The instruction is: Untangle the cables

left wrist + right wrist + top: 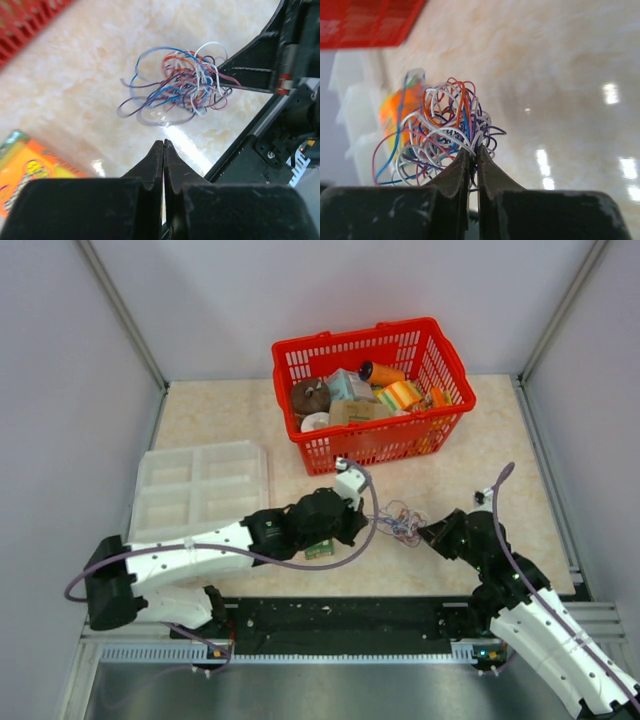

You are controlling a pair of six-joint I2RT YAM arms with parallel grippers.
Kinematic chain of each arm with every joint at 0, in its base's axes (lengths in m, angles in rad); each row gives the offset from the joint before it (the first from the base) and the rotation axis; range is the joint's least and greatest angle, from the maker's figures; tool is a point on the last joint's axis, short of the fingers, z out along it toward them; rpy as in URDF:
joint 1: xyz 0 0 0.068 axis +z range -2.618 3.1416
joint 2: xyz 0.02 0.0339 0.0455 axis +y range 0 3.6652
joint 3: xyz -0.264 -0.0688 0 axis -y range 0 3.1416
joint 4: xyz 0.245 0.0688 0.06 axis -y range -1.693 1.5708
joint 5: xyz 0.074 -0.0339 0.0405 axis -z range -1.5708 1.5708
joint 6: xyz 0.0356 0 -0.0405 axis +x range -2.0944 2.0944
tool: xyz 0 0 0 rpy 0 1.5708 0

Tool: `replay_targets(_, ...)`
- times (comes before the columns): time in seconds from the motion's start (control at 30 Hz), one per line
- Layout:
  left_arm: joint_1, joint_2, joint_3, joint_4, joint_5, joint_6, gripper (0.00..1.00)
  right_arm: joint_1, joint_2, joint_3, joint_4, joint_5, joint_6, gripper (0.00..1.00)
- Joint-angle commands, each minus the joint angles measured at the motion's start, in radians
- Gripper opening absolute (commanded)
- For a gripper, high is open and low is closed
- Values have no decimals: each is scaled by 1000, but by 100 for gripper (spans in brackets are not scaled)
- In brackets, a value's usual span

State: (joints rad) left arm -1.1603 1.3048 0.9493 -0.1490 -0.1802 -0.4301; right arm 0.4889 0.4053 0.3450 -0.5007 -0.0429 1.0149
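The cables (pixel 400 522) are a small tangle of thin blue, orange, white and purple wires held up in the air between my two arms. In the left wrist view the tangle (pixel 177 85) lies ahead of my left gripper (pixel 164 142), which is shut and empty, a short way off the wires. My right gripper (pixel 472 150) is shut on the cables (pixel 445 130), with several strands pinched between its tips. In the top view the left gripper (pixel 362 525) sits left of the tangle and the right gripper (pixel 425 533) at its right edge.
A red basket (pixel 372 390) full of small items stands at the back. A clear compartment tray (pixel 200 485) lies at the left. An orange and green packet (pixel 22 167) lies under the left wrist. Grey walls close in both sides.
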Motion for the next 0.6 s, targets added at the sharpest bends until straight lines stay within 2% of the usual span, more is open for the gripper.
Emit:
replay_targets(0.0, 1, -252, -17, 8, -182, 95, 0, -7, 4, -70, -150, 392, 201, 0)
replay_targets(0.1, 1, -390, -12, 3, -266, 155, 0, -7, 23, -104, -156, 455, 252, 0)
replay_targets(0.23, 2, -486, 25, -23, -298, 191, 0, -7, 15, -94, -112, 439, 153, 0)
replay_targets(0.3, 4, -483, 42, -32, -262, 180, 0, -7, -9, -72, -53, 335, 27, 0)
replay_targets(0.37, 5, -435, 60, -40, -155, 163, 0, -7, -51, -69, 41, 165, -120, 0)
replay_targets(0.4, 5, -402, 66, -38, -92, 139, 2, -7, -68, -69, 65, 102, -172, 3)
replay_targets(0.47, 7, -305, 68, -15, 29, 96, 20, -7, -82, -54, 64, 7, -223, 13)
replay_targets(0.5, 7, -264, 63, 0, 79, 64, 30, -7, -73, -43, 64, -35, -243, 22)
replay_targets(0.57, 7, -182, 39, 60, 152, 27, 43, -7, -27, -18, 60, -139, -266, 33)
